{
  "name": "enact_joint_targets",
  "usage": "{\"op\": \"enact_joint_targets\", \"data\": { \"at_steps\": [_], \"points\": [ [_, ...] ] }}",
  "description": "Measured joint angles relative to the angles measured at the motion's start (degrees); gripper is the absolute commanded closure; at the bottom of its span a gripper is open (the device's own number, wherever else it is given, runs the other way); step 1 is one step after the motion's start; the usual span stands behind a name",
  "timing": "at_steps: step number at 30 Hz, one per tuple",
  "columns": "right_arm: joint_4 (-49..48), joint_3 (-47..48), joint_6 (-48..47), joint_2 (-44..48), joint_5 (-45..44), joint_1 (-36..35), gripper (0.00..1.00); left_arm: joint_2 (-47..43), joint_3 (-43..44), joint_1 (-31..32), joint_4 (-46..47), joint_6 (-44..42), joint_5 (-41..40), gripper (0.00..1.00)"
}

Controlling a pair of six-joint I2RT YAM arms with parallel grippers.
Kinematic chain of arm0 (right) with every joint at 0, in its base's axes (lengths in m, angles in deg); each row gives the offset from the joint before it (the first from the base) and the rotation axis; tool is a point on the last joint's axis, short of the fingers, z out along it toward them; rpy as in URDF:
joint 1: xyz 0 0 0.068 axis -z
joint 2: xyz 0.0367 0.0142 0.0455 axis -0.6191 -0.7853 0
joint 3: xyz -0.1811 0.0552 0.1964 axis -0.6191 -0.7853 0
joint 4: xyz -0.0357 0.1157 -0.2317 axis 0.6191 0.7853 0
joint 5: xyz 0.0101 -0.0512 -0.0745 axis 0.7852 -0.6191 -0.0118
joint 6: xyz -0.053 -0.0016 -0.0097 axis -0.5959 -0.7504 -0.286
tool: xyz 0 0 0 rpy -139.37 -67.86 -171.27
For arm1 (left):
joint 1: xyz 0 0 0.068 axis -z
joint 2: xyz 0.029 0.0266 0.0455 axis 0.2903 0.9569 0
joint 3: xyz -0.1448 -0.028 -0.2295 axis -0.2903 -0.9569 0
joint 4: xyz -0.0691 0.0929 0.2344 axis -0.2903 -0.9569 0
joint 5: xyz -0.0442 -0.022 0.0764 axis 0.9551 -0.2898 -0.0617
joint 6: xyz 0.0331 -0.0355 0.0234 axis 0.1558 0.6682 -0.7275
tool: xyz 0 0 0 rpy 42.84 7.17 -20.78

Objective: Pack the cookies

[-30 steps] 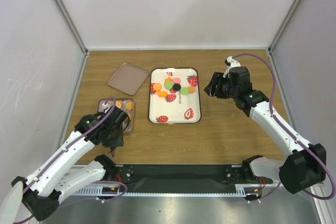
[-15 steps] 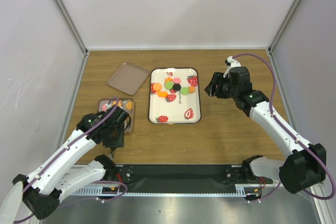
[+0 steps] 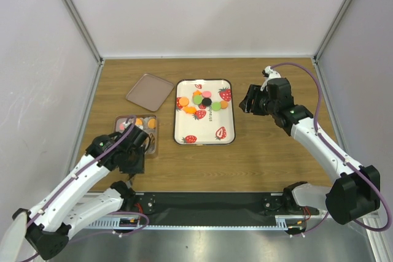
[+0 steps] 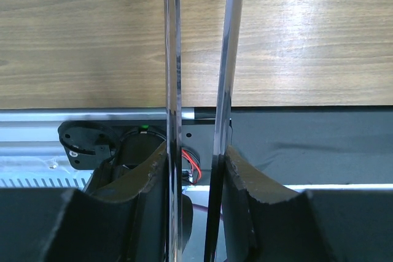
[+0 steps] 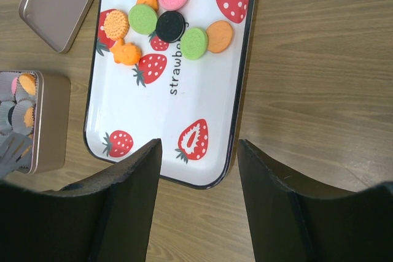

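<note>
Cookies [image 5: 172,26] clustered on strawberry tray [image 5: 202,90] at table centre, more held in tin [image 5: 52,121] toward left edge, tongs [image 4: 172,59] clamped by left gripper [image 4: 196,170], right gripper [image 5: 198,145] spread wide

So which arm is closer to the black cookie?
The right. The right fingers hover beside the tray, near the black cookie; the left fingers, holding tongs, sit back by the tin.
</note>
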Motion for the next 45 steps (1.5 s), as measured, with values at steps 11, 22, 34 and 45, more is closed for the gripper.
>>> {"op": "enact_joint_targets", "data": {
  "at_steps": [11,22,34,45],
  "points": [
    [0.0,0.0,0.0,-0.1,-0.2,0.0,0.42,2.5,0.0,0.5,0.0,-1.0,0.8,0.68],
    [0.0,0.0,0.0,-0.1,-0.6,0.0,0.41,4.2,0.0,1.1,0.0,-1.9,1.0,0.66],
    [0.0,0.0,0.0,-0.1,-0.6,0.0,0.41,4.2,0.0,1.2,0.0,-2.4,1.2,0.60],
    [0.0,0.0,0.0,-0.3,-0.6,0.0,0.42,4.2,0.0,1.2,0.0,-2.4,1.2,0.57]
  ]
}}
